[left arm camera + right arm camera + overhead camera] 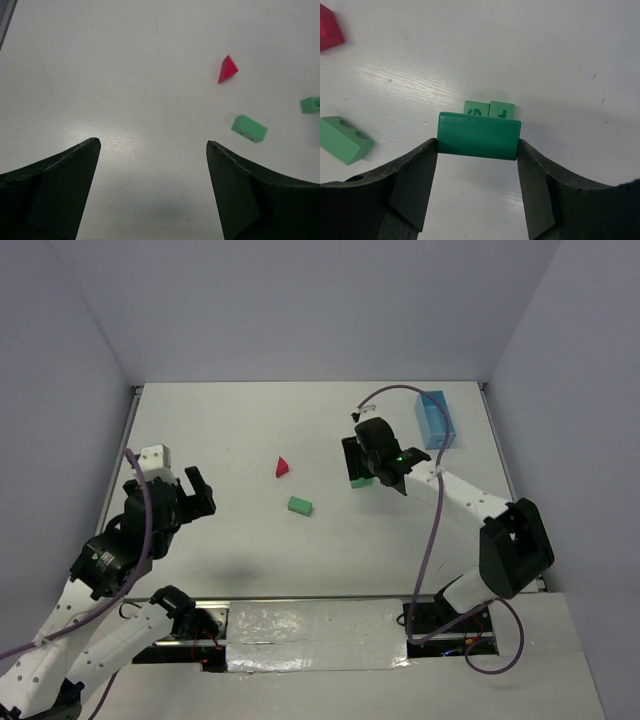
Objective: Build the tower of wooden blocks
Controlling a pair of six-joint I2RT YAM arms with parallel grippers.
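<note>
Right end effector (477, 147) grips a green block (479, 131).
The block half hides two lettered cubes (489, 109) behind it; left end effector (152, 145) gapes, empty.

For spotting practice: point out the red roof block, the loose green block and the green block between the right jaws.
red roof block (227, 69): left wrist view, its middle.
loose green block (249, 128): left wrist view, top face.
held green block (479, 136): right wrist view, front face.

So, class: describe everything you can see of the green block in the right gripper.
The green block is a dark green rectangular piece, seemingly painted wood. It lies level, its ends pinched between the right gripper's fingers, over the table. Two lighter green cubes sit just beyond it; contact with them cannot be told.
</note>
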